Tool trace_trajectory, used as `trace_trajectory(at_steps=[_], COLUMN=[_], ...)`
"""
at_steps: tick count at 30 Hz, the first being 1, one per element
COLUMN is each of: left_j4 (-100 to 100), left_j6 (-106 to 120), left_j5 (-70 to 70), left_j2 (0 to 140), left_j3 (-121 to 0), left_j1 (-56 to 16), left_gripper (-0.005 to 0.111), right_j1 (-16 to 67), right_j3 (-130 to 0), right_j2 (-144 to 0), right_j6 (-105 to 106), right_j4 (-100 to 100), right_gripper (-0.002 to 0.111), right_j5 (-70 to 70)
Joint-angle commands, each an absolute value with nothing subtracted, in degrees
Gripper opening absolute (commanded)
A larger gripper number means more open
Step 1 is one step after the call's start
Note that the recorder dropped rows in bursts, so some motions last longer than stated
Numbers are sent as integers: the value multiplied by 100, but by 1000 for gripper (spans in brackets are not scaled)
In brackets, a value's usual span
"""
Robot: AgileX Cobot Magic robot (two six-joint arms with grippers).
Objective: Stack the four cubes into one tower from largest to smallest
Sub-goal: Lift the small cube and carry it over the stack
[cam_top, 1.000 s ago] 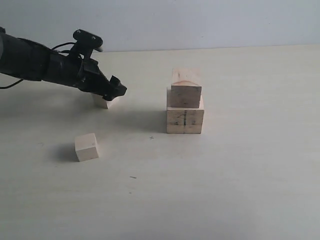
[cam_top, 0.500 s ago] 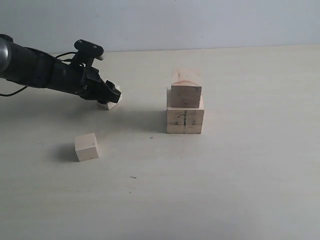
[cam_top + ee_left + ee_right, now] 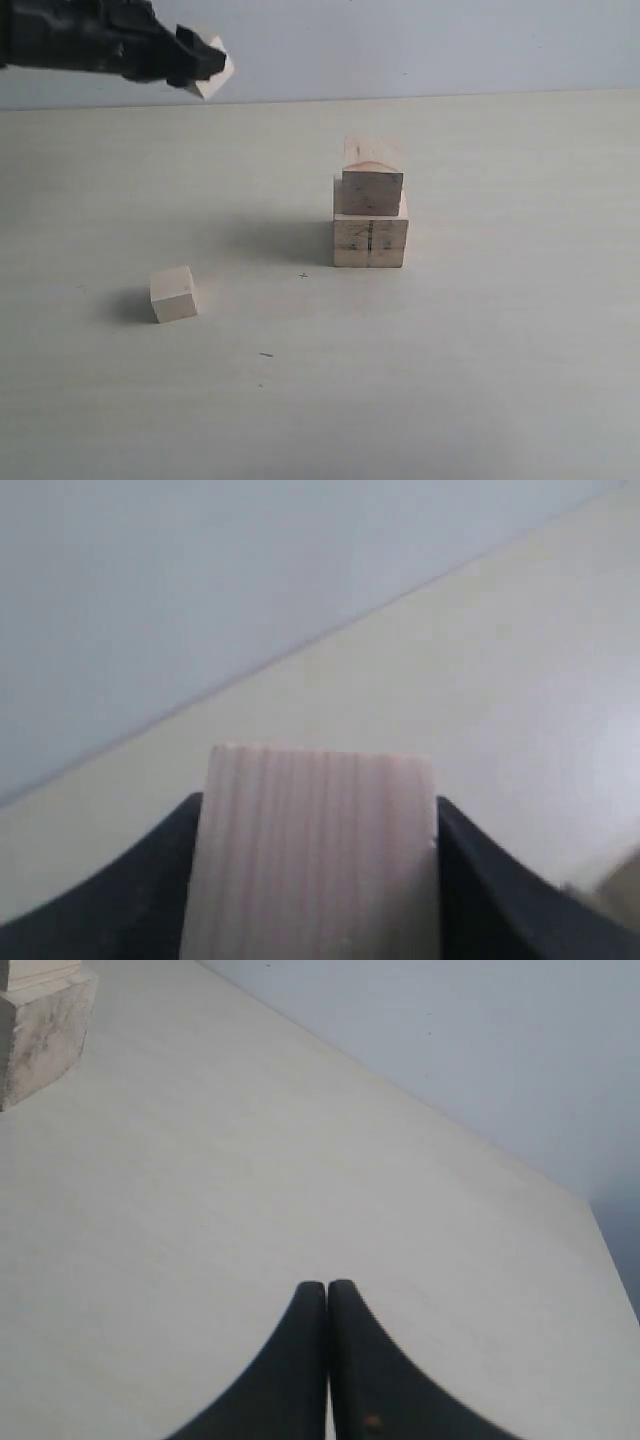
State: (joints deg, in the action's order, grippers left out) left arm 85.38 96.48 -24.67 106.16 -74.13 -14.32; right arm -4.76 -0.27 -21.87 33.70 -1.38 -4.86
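Observation:
My left gripper (image 3: 203, 60) hangs high at the back left, shut on a small pale cube (image 3: 216, 70). In the left wrist view that cube (image 3: 315, 850) fills the space between both dark fingers (image 3: 150, 880), well above the table. In the middle the largest cube (image 3: 370, 243), pale with dark side marks, carries the darker tan cube (image 3: 372, 190). Another small pale cube (image 3: 173, 293) lies alone on the table at the front left. My right gripper (image 3: 327, 1287) is shut on nothing, well above bare table; it does not show in the exterior view.
The pale table (image 3: 480, 350) runs back to a grey wall (image 3: 420, 45). In the right wrist view the side of the two-cube stack (image 3: 40, 1020) shows at the frame's corner, far from the fingers.
My left gripper closed on the small cube at the back left and lifted it well above the table. The stack, the other small cube and the right gripper stayed put.

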Motion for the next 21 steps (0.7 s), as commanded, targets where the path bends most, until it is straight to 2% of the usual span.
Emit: trace_trajectory(at_steps=[1, 4, 15, 21], left_j4=[7495, 7189, 6637, 6583], left_j6=[9637, 9451, 8822, 8822], left_j5=[-5302, -6058, -5709, -5719], left_j2=[10013, 10009, 10579, 11098], left_j3=[-7751, -8246, -9503, -9703], left_j1=[-1327, -1476, -2791, -3127], left_gripper=[0, 0, 0, 0], right_j1=[-467, -467, -467, -467], right_j3=[0, 0, 0, 0], right_j2=[-2143, -2143, -2143, -2128], right_j6=[3377, 3377, 3377, 3377], right_j4=[-159, -159, -159, -159], right_gripper=[0, 0, 0, 0], right_j5=[-465, -465, -465, -464])
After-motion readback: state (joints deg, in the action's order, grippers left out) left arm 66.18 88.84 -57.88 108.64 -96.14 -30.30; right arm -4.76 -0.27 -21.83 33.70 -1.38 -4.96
